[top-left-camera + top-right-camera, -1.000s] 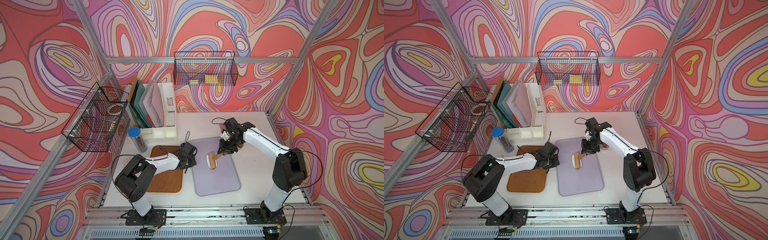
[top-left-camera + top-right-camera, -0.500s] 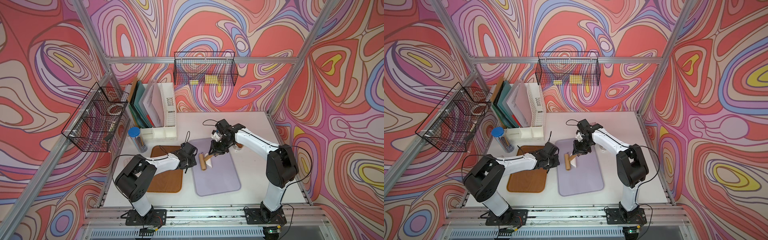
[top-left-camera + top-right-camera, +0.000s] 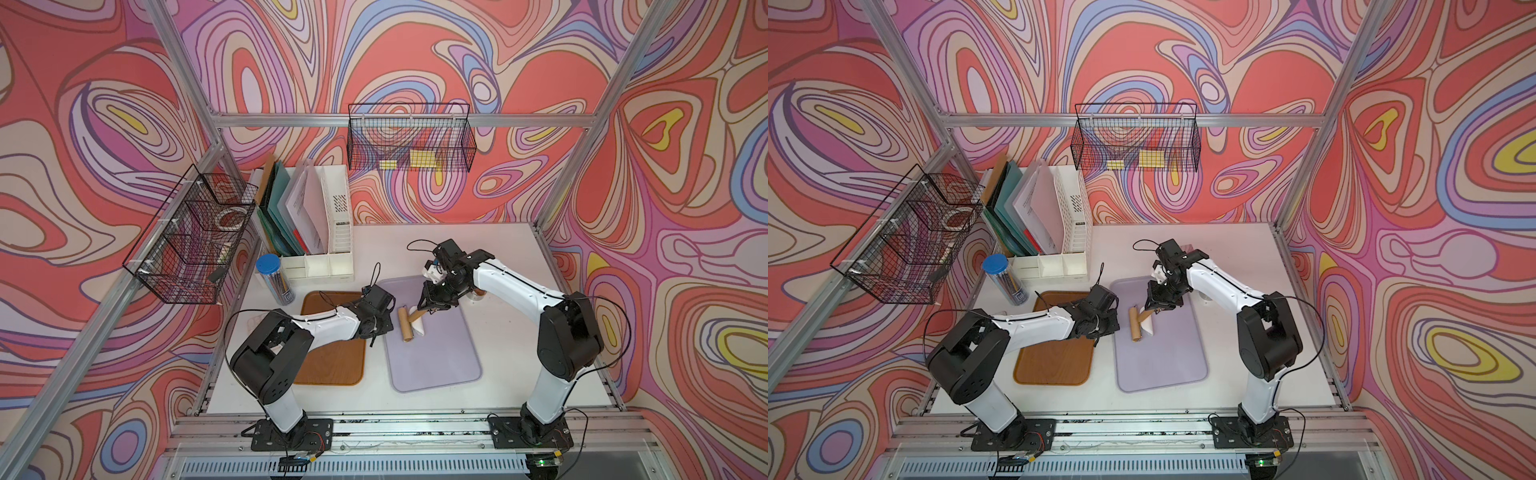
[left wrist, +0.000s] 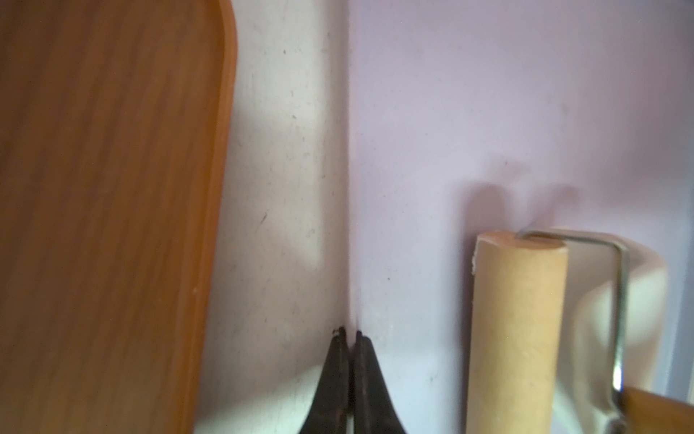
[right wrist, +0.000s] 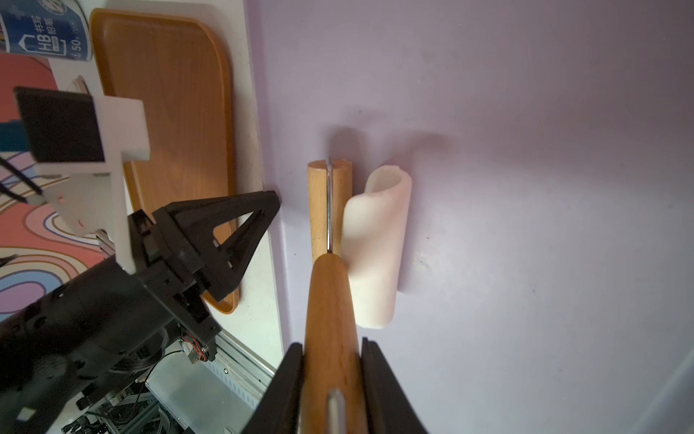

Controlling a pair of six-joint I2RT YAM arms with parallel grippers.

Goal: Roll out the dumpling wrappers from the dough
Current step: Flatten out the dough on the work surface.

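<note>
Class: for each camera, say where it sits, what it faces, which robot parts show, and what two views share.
Both top views: overhead, looking down at table; left arm, right arm show.
Left wrist: faces edge of purple tray; shut left pincer shows.
Right wrist: faces dough; right pincer grips roller.
Wrist views share roller, wooden tray.

Brown wooden tray [image 3: 332, 365] beside lilac tray [image 3: 436, 361]; blue-capped tube [image 3: 276, 280], white file rack [image 3: 338, 216] behind.
</note>
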